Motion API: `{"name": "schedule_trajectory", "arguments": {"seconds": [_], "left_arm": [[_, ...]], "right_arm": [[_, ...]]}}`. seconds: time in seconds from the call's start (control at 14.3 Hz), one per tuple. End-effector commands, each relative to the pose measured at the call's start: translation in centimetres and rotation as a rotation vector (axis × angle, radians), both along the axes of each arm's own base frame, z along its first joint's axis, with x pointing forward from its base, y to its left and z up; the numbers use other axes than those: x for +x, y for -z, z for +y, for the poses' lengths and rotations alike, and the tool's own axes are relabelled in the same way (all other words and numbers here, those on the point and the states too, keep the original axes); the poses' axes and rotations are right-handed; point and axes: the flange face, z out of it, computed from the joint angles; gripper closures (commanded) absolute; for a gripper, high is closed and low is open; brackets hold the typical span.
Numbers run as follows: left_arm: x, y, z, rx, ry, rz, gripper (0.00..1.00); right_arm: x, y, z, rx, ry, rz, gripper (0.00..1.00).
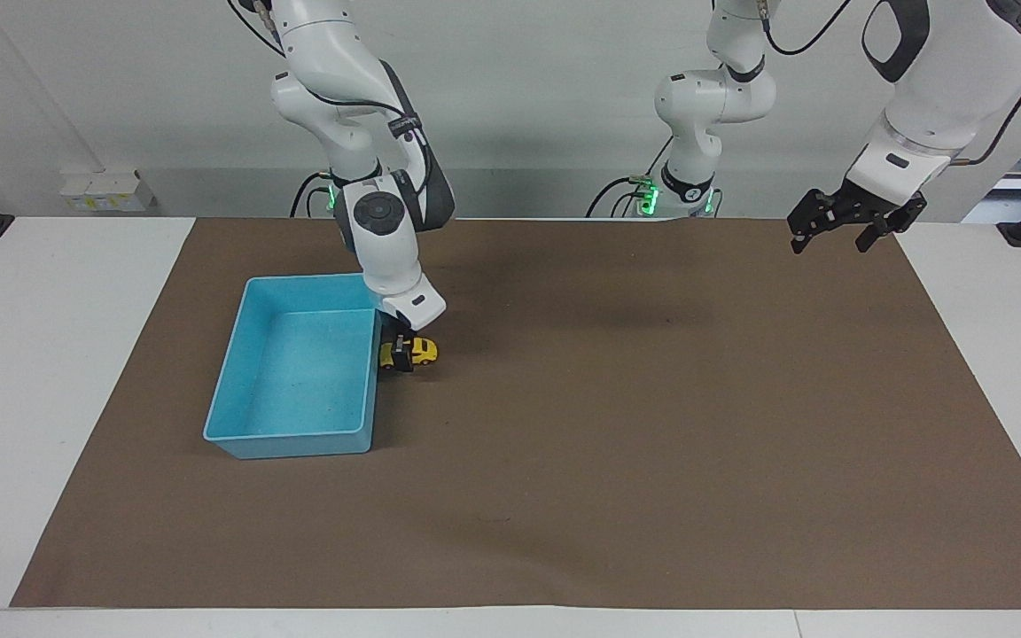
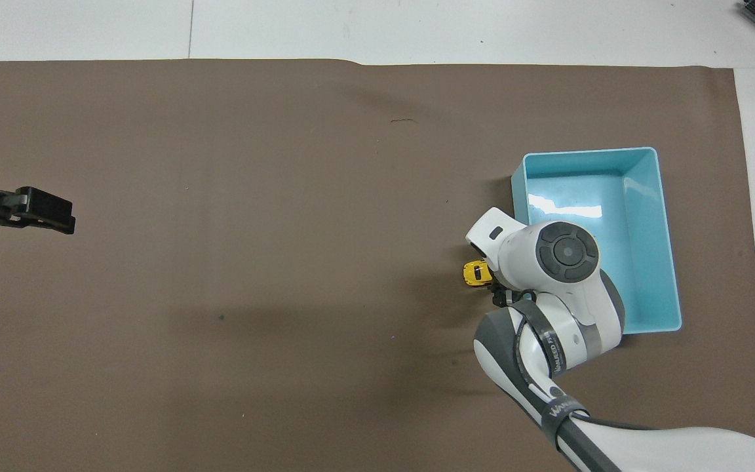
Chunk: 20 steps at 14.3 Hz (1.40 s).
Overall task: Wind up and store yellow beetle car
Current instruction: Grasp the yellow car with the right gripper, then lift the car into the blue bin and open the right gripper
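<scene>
Beside the light-blue bin (image 1: pixel 298 443), your right gripper (image 1: pixel 401 356) is straddling the yellow beetle car (image 1: pixel 420 351) crosswise, fingers' grip unclear; the left gripper (image 1: pixel 856 223) is waiting.

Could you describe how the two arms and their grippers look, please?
Both arms are glossy white with dark grey joint bands and round grey joint caps; thin black cables run along them, and green lights glow near their bases. The left gripper and right gripper are black, with two fingers each.

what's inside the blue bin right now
Nothing shows in the blue bin: its visible floor is bare. The right arm covers one corner in the overhead view. The yellow beetle car sits outside, beside the bin, at the right pincer.
</scene>
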Motion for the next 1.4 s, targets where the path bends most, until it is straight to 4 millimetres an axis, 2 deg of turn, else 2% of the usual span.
{"name": "schedule_trajectory", "arguments": {"seconds": [0.0, 0.07, 0.21, 0.42, 0.49, 0.77, 0.98, 1.33], "left_arm": [[-0.7, -0.3, 0.3, -0.003, -0.013, 0.005, 0.0], [-0.7, -0.3, 0.3, -0.003, -0.013, 0.005, 0.0], [-0.7, -0.3, 0.3, -0.003, -0.013, 0.005, 0.0], [-0.7, -0.3, 0.3, -0.003, -0.013, 0.005, 0.0], [-0.7, -0.3, 0.3, -0.005, -0.013, 0.005, 0.0], [-0.7, -0.3, 0.3, -0.003, -0.013, 0.005, 0.0], [-0.7, -0.3, 0.3, -0.003, -0.013, 0.005, 0.0], [-0.7, -0.3, 0.3, -0.004, -0.013, 0.005, 0.0]], "right_arm": [[-0.1, -0.1, -0.7, -0.009, -0.041, -0.011, 0.92], [-0.1, -0.1, -0.6, -0.009, -0.042, -0.011, 1.0], [0.3, -0.3, -0.3, -0.005, -0.041, -0.017, 1.0], [1.3, -1.1, 1.4, 0.007, 0.016, -0.039, 1.0], [1.6, -1.6, 2.4, 0.011, 0.012, -0.046, 1.0], [2.7, -3.8, 3.1, 0.008, 0.059, -0.044, 1.0], [3.4, -6.1, 3.1, 0.003, 0.077, -0.035, 1.0], [4.2, -11.2, 2.6, -0.002, 0.101, -0.024, 1.0]]}}
